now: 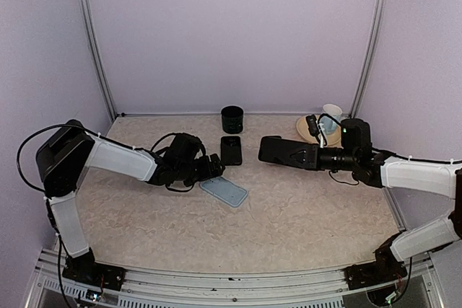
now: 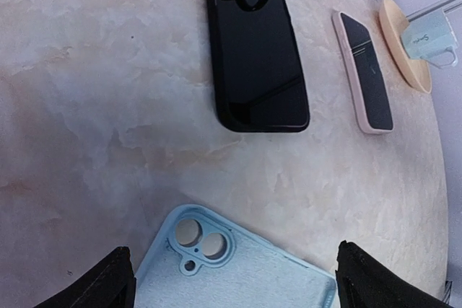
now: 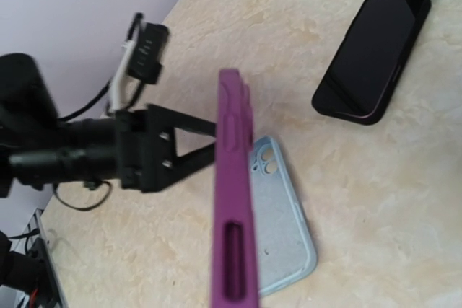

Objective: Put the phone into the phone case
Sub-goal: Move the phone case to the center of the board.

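Phone near blue case; black cup behind; plate, mug at right.

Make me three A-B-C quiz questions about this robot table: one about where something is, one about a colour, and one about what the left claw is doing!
1. Where is the black phone?
A) on a plate
B) between the black cup and the phone case
C) inside the case

2. What colour is the phone case?
A) red
B) green
C) light blue

3. How is the left gripper?
A) open
B) shut on the phone
C) shut on the cup

Answers:
1. B, the top view shows it lying between the two.
2. C, both wrist views show it pale blue.
3. A, its fingers stand wide apart on either side of the case.
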`<action>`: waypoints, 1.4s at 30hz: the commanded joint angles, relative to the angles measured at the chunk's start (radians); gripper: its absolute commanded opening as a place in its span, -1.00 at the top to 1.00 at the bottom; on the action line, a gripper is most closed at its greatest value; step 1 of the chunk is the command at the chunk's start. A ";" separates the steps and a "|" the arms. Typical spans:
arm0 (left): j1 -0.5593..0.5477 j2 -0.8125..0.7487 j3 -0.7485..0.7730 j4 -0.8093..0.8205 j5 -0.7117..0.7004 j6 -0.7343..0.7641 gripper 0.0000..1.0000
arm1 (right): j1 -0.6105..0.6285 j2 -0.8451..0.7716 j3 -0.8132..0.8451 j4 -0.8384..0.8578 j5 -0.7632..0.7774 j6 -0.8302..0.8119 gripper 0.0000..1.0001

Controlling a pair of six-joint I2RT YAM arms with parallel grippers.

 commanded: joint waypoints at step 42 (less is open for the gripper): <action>-0.112 -0.004 -0.167 0.166 0.158 -0.084 -0.94 | 0.062 0.183 -0.004 0.085 -0.103 0.202 1.00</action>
